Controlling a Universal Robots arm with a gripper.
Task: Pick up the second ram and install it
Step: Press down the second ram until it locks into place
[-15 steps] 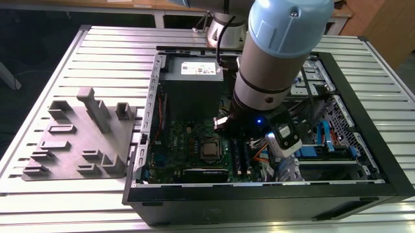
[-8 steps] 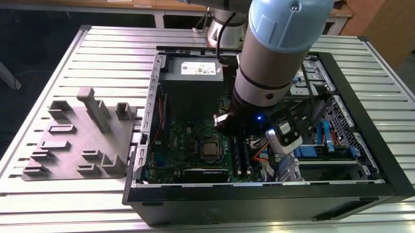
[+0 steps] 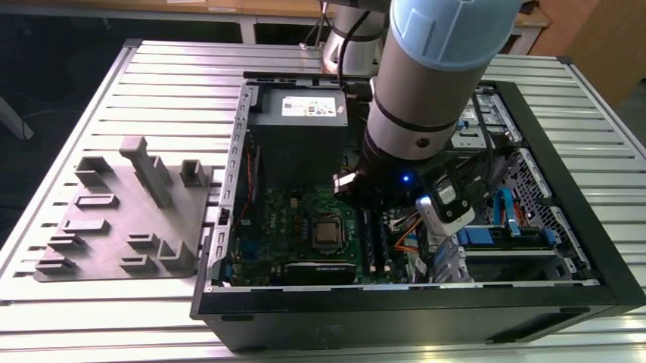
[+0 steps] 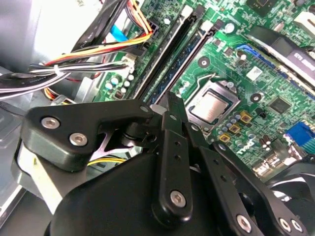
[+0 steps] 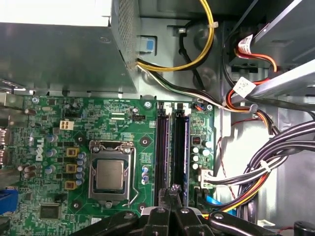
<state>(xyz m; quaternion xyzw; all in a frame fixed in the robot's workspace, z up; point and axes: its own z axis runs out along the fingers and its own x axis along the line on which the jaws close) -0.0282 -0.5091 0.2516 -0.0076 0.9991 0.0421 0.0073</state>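
An open computer case (image 3: 565, 189) is seen on a slatted metal table (image 3: 181, 76), with a grey fixture block (image 3: 121, 219) lying beside it toward the exterior view's left. The robot arm (image 3: 434, 68) is lowered into the case above the motherboard (image 5: 59, 147). The processor socket (image 5: 110, 174) is located beside two parallel memory slots. Both slots are occupied by dark sticks (alike in form); the second ram (image 5: 180, 147) is seated in the slot farther from the socket. The gripper (image 5: 173, 192) is positioned over the slot ends, its fingers brought together with nothing held between them.
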